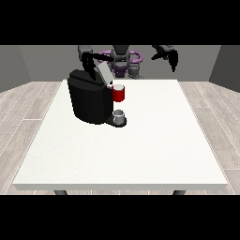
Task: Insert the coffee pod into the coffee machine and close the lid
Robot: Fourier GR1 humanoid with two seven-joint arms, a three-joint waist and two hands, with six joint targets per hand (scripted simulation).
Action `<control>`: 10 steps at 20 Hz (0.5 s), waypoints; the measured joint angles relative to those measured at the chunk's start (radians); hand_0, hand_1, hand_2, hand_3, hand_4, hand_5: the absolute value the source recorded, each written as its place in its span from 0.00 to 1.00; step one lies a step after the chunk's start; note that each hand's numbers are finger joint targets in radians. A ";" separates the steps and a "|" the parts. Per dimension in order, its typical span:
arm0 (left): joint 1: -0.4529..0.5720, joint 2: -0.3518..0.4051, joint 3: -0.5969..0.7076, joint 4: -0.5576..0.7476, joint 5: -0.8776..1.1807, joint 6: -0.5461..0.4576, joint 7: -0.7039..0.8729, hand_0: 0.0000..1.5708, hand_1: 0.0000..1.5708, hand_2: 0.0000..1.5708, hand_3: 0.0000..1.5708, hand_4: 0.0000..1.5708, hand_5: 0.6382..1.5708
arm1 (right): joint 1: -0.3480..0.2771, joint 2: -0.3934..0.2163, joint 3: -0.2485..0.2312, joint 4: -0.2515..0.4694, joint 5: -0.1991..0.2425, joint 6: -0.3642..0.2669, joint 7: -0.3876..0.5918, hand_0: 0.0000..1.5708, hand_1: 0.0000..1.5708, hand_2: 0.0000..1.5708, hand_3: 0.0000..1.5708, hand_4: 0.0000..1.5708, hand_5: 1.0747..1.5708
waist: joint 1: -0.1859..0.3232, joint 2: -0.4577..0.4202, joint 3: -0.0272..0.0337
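White table (140, 154), grey walls (28, 63), pale wood-plank floor (23, 122).

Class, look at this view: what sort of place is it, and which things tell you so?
Probably a bare test room for robot work: a white table on wood-plank flooring, grey walls, a coffee machine.

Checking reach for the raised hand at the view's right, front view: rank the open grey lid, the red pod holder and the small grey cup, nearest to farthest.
From the hand at the view's right, raised above the table's far edge:
1. Open grey lid, tilted up atop the black coffee machine, towards the view's left.
2. Red pod holder, on the machine's front, lower.
3. Small grey cup, on the machine's base, nearest the camera.
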 measured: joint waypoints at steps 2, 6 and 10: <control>0.004 0.001 -0.007 -0.005 -0.013 0.016 -0.009 0.00 0.00 0.00 0.00 0.22 1.00 | -0.019 0.000 0.004 0.009 0.006 0.000 -0.017 0.00 0.00 0.00 0.00 0.11 1.00 | -0.002 0.019 -0.0008; 0.000 0.020 -0.002 -0.023 0.005 0.013 0.026 0.00 0.00 0.00 0.00 0.22 1.00 | -0.057 0.000 0.009 0.035 0.014 -0.002 -0.020 0.00 0.00 0.00 0.00 0.08 1.00 | -0.002 0.031 0.0000; 0.012 0.017 -0.013 -0.032 0.002 0.021 0.016 0.00 0.00 0.00 0.00 0.23 1.00 | -0.096 -0.008 0.017 0.053 0.035 -0.011 -0.018 0.00 0.00 0.00 0.00 0.07 1.00 | 0.007 0.047 0.0017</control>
